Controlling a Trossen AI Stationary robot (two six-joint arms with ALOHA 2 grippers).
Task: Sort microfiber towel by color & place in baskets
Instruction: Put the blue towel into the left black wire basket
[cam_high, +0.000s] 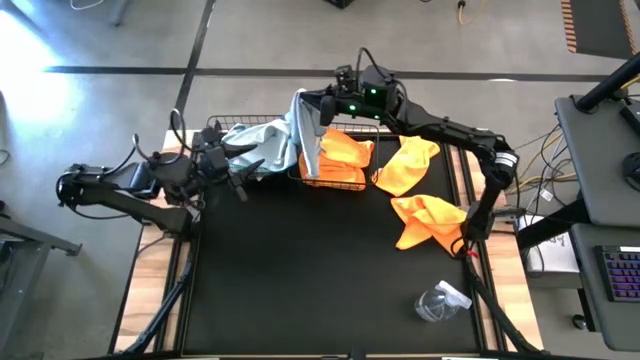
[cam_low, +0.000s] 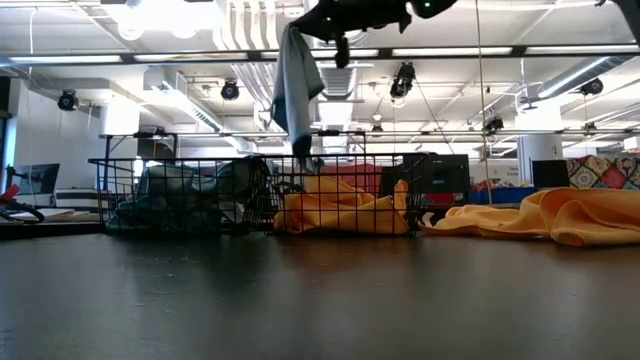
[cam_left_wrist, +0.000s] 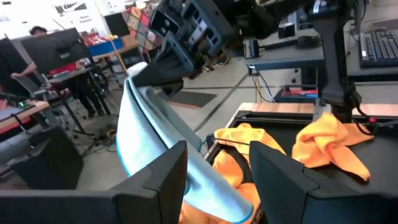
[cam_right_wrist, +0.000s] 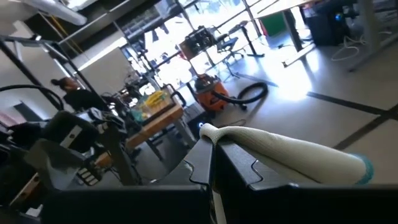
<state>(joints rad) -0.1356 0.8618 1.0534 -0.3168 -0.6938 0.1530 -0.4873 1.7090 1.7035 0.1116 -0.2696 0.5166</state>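
My right gripper (cam_high: 300, 103) is up over the seam between the two black wire baskets, shut on a pale blue-grey towel (cam_low: 295, 90). The left basket (cam_high: 213, 127) holds blue-grey towels (cam_high: 255, 145). The right basket (cam_low: 340, 160) holds orange towels (cam_high: 345, 150). Two more orange towels (cam_high: 410, 160) (cam_high: 430, 220) lie on the mat to the right. My left gripper (cam_high: 243, 163) waits open at the left basket's near side. In its wrist view the hanging towel (cam_left_wrist: 149, 124) passes just in front of its fingers (cam_left_wrist: 174, 168). My right gripper pinches the blue-grey towel by its upper edge (cam_right_wrist: 273, 149) between both fingers, and a rolled fold of cloth lies over one finger. The towel hangs straight down below the gripper, slack, with its lower end (cam_low: 300, 150) at the height of the basket rims. My left gripper may or may not touch the hanging towel; I cannot tell.
A clear plastic spray bottle (cam_high: 440, 300) lies near the table's near right corner. The black mat (cam_high: 300, 260) in front of the baskets is bare. Desks, monitors and people (cam_left_wrist: 37, 37) show in the room beyond the table.
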